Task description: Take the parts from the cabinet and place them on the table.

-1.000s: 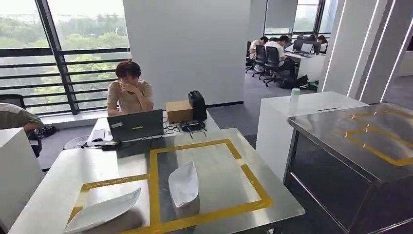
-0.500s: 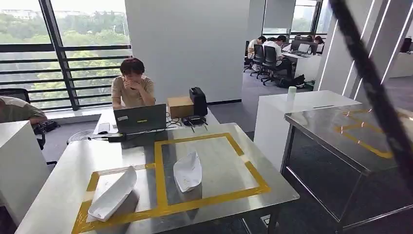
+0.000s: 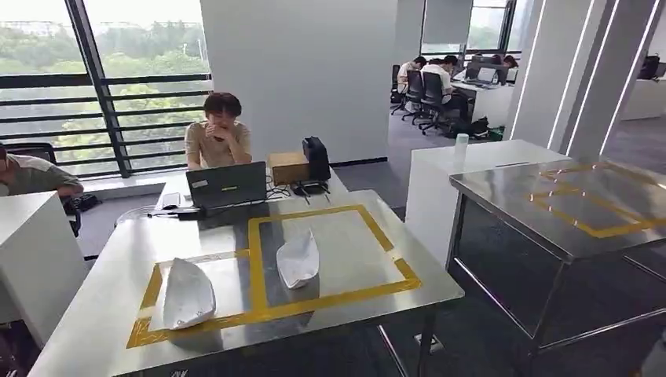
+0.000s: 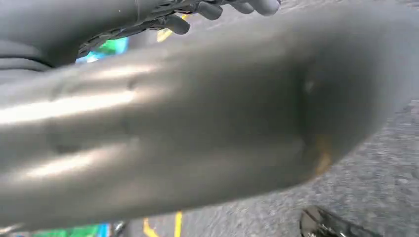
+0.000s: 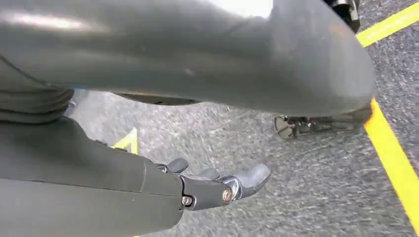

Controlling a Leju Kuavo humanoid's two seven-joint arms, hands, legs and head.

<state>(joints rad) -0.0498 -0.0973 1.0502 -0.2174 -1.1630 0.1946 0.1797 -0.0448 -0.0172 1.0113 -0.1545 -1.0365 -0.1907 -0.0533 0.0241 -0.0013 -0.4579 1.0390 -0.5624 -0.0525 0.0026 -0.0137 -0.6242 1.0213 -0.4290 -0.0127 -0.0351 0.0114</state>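
Left robot hand (image 4: 217, 9) hangs over grey carpet, fingers loosely apart and holding nothing. Right robot hand (image 5: 212, 185) hangs low too, fingers slightly curled but apart, nothing in them, with a yellow floor line (image 5: 395, 158) nearby. Up ahead, the steel counter (image 3: 102, 306) carries two white parts: one (image 3: 185, 294) lies in the smaller yellow-taped box at the near left, the other (image 3: 298, 258) inside the larger taped square beside it, well apart. Behind them sits a person (image 3: 220, 137) at a laptop (image 3: 227, 184). A second steel counter (image 3: 550, 212) stands to the right.
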